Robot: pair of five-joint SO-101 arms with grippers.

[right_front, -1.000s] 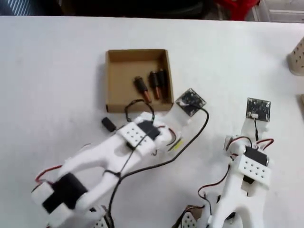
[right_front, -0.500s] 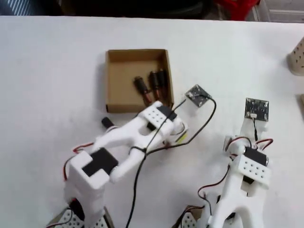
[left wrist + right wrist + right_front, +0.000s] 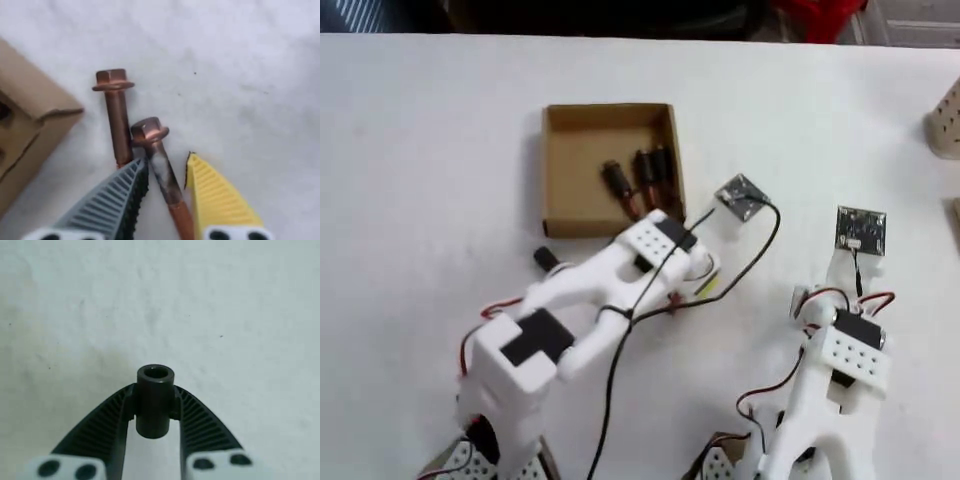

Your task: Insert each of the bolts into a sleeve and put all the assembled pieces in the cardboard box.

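Closing on the nearer bolt (image 3: pixel 150 132) is the step in hand, we judge. The left gripper (image 3: pixel 167 161) stands open with its jaws either side of that bolt's shank. The bolt lies on the table close against a second bolt (image 3: pixel 116 115), near the corner of the box (image 3: pixel 35 102). We should squeeze only the one shank, keep the grey finger off the neighbour, then lift clear. The right gripper (image 3: pixel 155 391) is clamped on a sleeve (image 3: pixel 155 407), bore facing outward to receive the bolt. Against a second ago, the left arm has swung forward toward the box corner; the right arm has not shifted.
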